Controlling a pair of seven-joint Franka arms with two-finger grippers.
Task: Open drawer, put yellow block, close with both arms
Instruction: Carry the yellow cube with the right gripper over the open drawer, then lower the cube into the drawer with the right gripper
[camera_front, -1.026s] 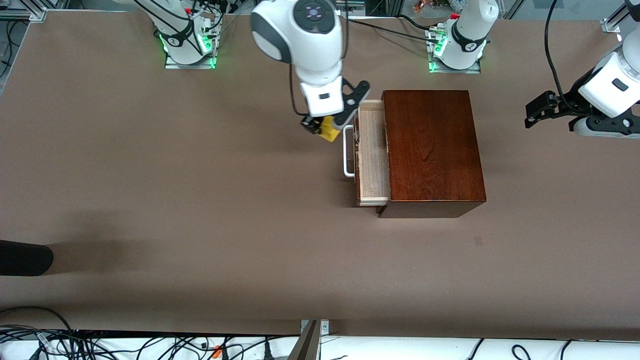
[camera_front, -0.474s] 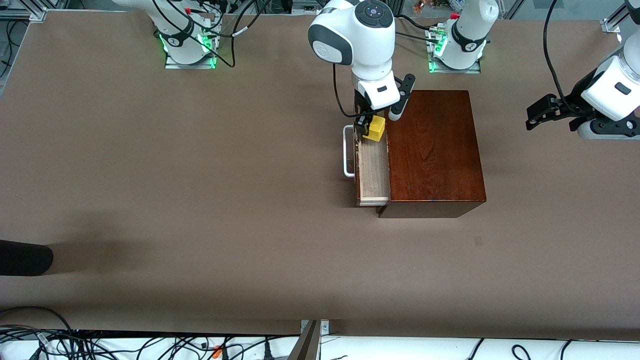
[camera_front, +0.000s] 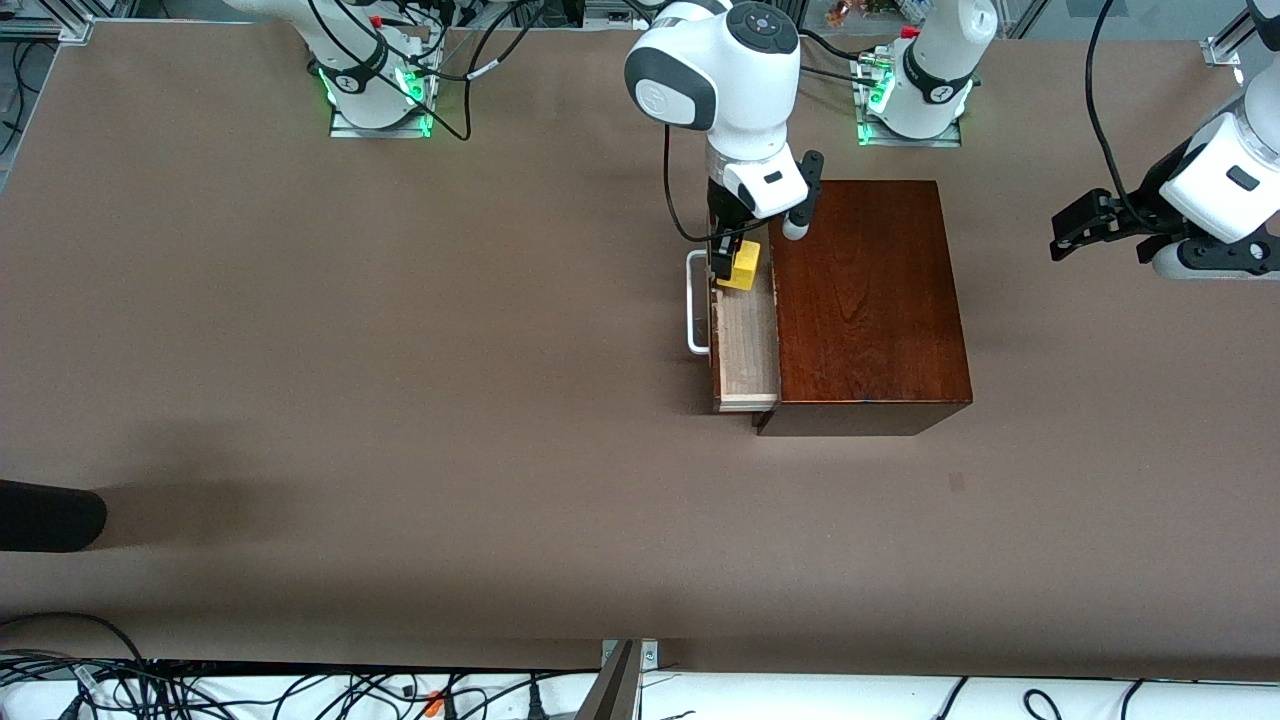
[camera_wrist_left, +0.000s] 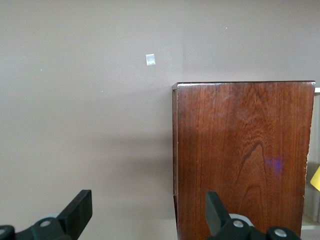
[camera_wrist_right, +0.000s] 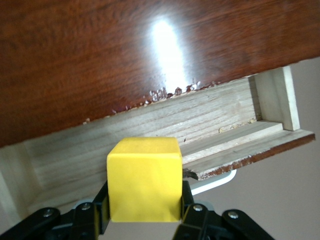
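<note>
The drawer (camera_front: 745, 345) stands pulled out of the dark mahogany box (camera_front: 865, 300), its white handle (camera_front: 693, 300) toward the right arm's end of the table. My right gripper (camera_front: 733, 266) is shut on the yellow block (camera_front: 743, 266) and holds it over the end of the drawer tray nearer the robots' bases. In the right wrist view the block (camera_wrist_right: 144, 179) sits clamped between the fingers (camera_wrist_right: 100, 210) above the pale tray (camera_wrist_right: 150, 135). My left gripper (camera_front: 1072, 228) is open and waits in the air past the box at the left arm's end; its view shows the box top (camera_wrist_left: 240, 155).
A dark object (camera_front: 50, 515) lies at the table's edge at the right arm's end. A small pale mark (camera_front: 957, 481) lies on the table nearer the camera than the box. Cables (camera_front: 200, 690) run along the table's near edge.
My right gripper has carried the yellow block from beside the drawer's handle to over the drawer tray, then settled slightly. The left arm has barely moved.
</note>
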